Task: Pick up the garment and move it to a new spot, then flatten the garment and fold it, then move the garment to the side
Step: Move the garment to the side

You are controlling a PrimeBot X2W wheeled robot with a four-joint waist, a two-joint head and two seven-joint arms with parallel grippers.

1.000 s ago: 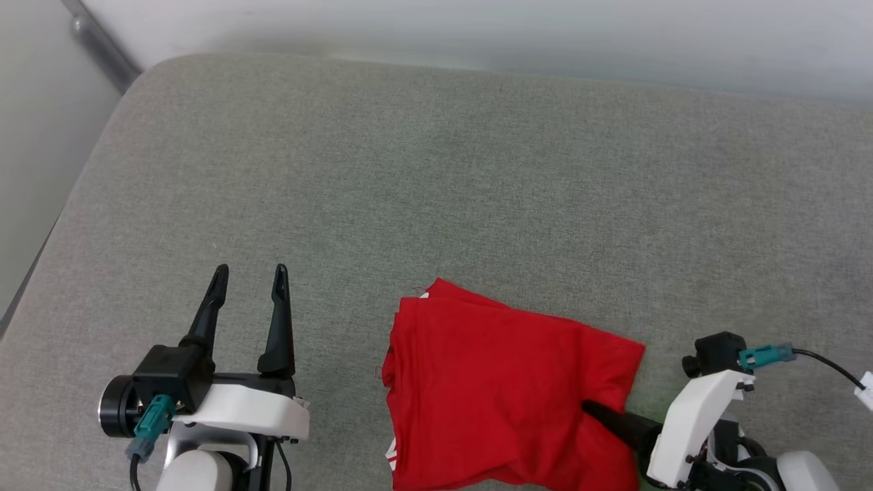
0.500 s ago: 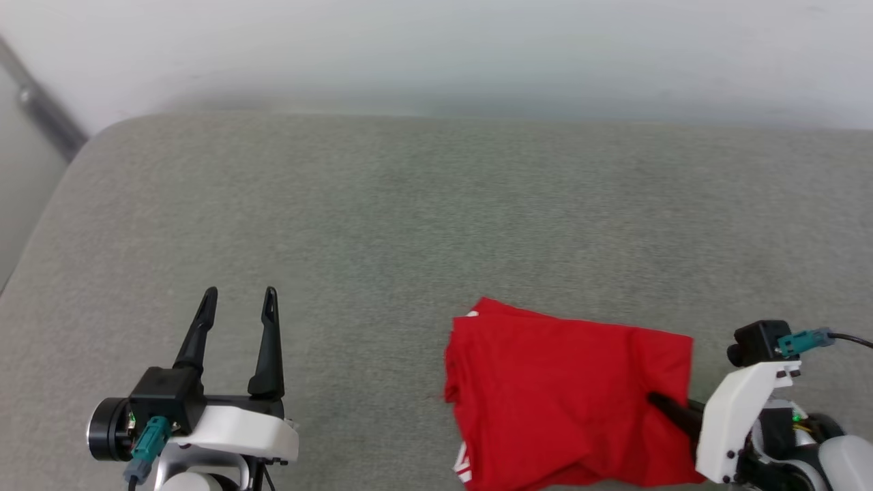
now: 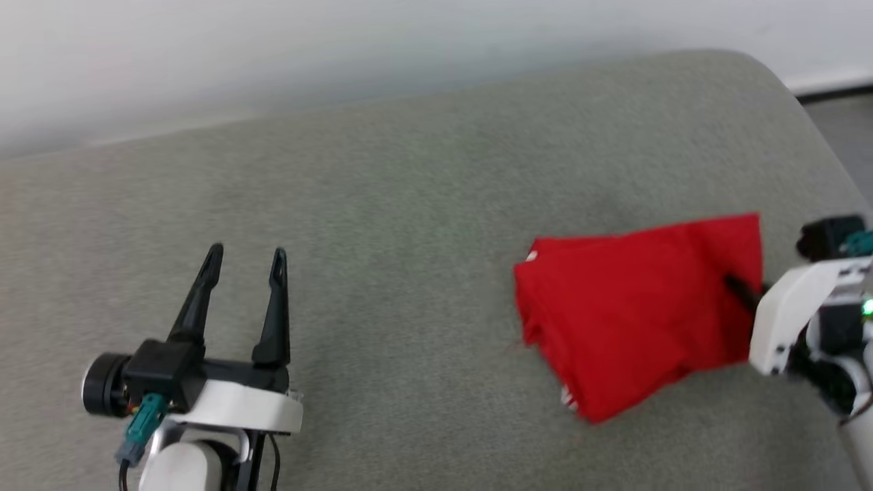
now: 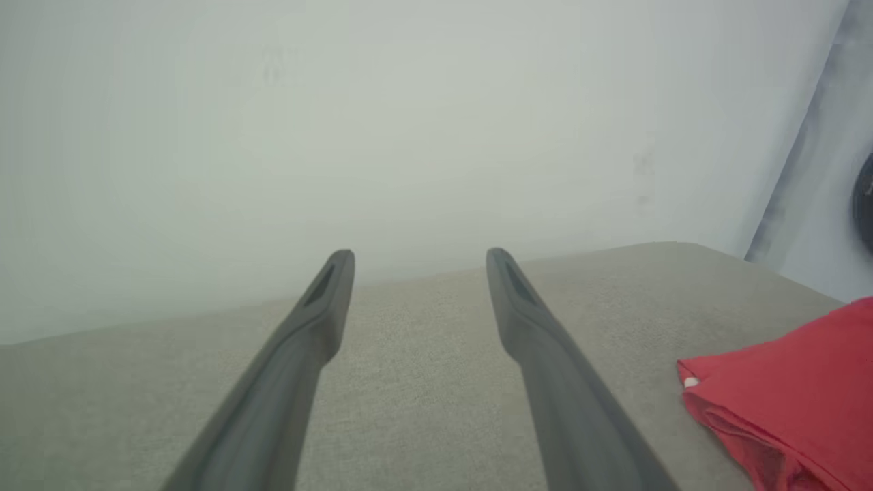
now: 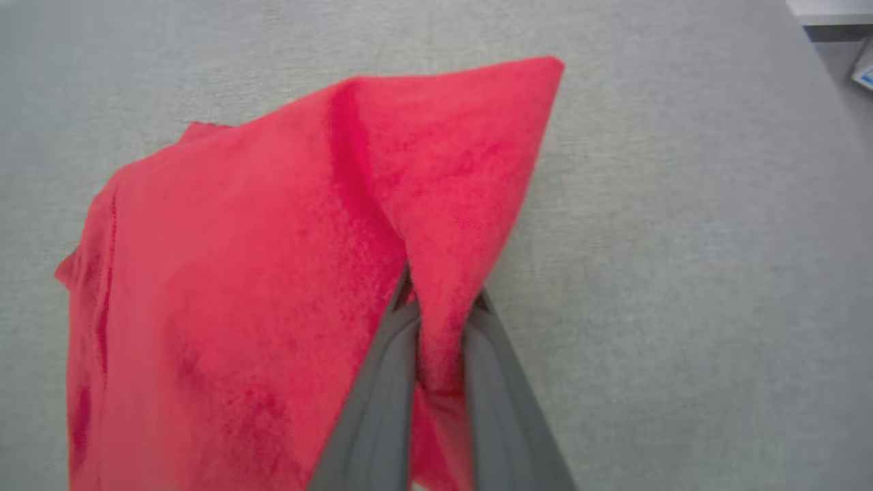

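The garment (image 3: 634, 320) is a folded red bundle with small white bits at its edges, lying at the right of the grey cushion (image 3: 409, 204). My right gripper (image 3: 736, 285) is shut on its right edge; in the right wrist view the fabric of the garment (image 5: 273, 259) is pinched into a ridge between the fingers of the right gripper (image 5: 442, 300). My left gripper (image 3: 245, 254) hovers open and empty over the cushion's left part. In the left wrist view the open left gripper (image 4: 419, 256) points toward the wall, with the garment (image 4: 791, 382) low at the right.
A pale wall (image 3: 341, 48) runs behind the cushion. The cushion's rounded right corner (image 3: 771, 75) lies close to the garment, with dark floor (image 3: 842, 116) beyond it. Bare cushion spreads between the two grippers.
The head view has swung to the right. My right gripper has closed on the garment's edge and carried the bundle toward the cushion's right side. The left gripper stays open.
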